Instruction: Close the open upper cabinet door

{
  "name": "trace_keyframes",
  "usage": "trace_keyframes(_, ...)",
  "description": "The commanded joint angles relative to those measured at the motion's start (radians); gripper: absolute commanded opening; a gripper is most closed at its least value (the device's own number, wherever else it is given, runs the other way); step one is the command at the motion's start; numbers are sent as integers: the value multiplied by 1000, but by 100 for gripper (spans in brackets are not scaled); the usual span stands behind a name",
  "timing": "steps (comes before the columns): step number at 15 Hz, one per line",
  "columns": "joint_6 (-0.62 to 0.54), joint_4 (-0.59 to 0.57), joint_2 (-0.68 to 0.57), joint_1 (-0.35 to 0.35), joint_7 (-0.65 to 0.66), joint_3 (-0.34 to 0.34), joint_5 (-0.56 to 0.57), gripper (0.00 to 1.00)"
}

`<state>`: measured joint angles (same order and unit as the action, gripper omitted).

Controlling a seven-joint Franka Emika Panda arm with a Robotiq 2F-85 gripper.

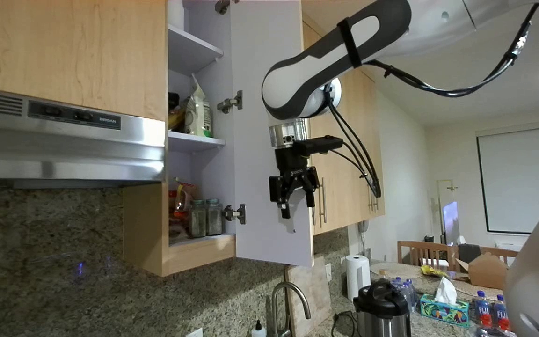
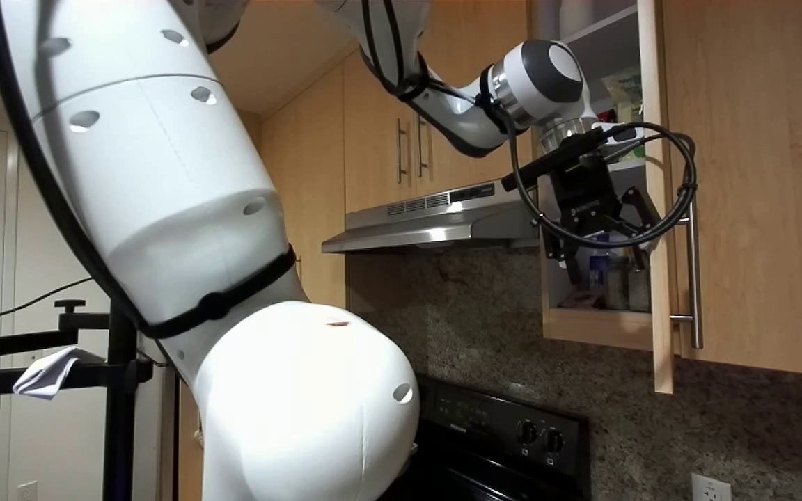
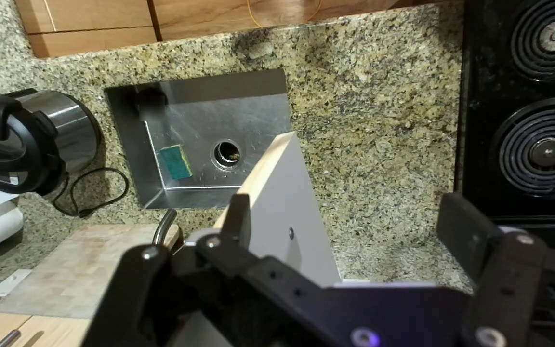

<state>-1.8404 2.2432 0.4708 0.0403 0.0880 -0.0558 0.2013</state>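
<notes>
Door (image 1: 256, 159) faced white, edged pale tan; fingers (image 3: 465, 232) coloured black; surface (image 3: 378, 144) speckled tan, grey; sponge (image 3: 175, 163) coloured green, edged yellow.

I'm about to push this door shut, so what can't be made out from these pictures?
Upper cabinet door: top cut off by the upper picture edge in both exterior views.
Tool: overlaps the door in an exterior view, so any contact is unclear.
Handle: upper end lost behind the cable loop in an exterior view.
White item: top cut off by the edge, exterior view.
Drain: contents too small, wrist view.
</notes>
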Motion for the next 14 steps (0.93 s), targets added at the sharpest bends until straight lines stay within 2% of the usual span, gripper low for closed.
trace_keyframes(1, -6, 5, 11, -11, 3, 1, 9, 100)
trace_keyframes(9, -30, 121, 163, -88, 13, -63, 0, 100)
trace_keyframes(14, -66, 229, 314, -89, 45, -48, -13, 100)
